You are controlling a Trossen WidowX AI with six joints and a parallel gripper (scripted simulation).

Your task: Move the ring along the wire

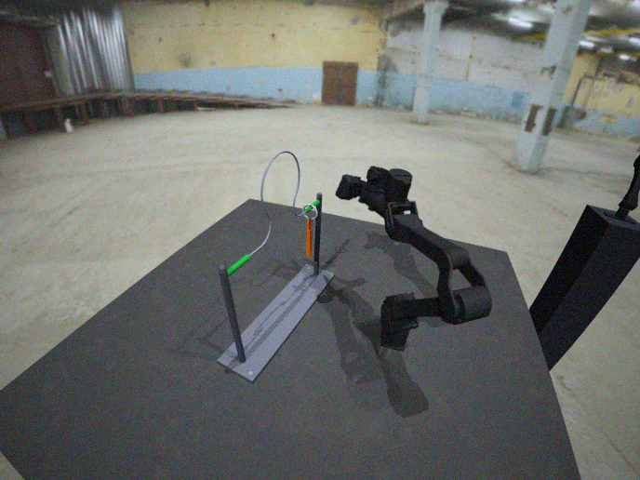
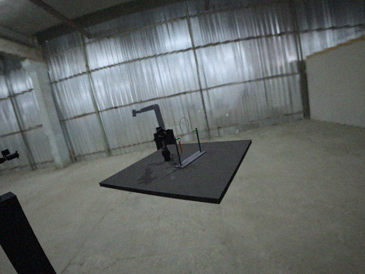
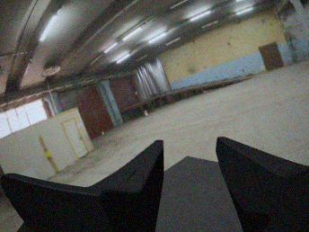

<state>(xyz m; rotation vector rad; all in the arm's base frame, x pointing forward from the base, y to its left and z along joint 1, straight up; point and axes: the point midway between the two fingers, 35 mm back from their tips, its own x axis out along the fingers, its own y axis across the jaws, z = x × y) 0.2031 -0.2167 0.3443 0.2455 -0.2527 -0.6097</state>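
Observation:
The ring (image 1: 310,218) hangs around the green wire part (image 1: 314,204) (image 2: 177,138) beside the far post (image 1: 317,243) in the top view. Its orange handle (image 1: 309,237) (image 2: 180,147) hangs straight down beside that post. The other green part (image 1: 238,264) (image 2: 194,130) adjoins the near post (image 1: 231,314) (image 2: 198,139). The thin grey wire (image 1: 285,152) rises in a tall loop between them. My gripper (image 1: 340,188) (image 3: 189,145) is partly open and empty, raised to the right of the far post and apart from the handle. The wrist view shows neither ring nor handle.
Both posts stand on a grey base plate (image 1: 279,323) on the dark table (image 1: 154,403) (image 2: 206,182). My arm's base stands right of the plate in the top view. A black column (image 1: 579,278) stands beyond the table's right edge; a grey bent stand (image 2: 159,116) rises behind my arm.

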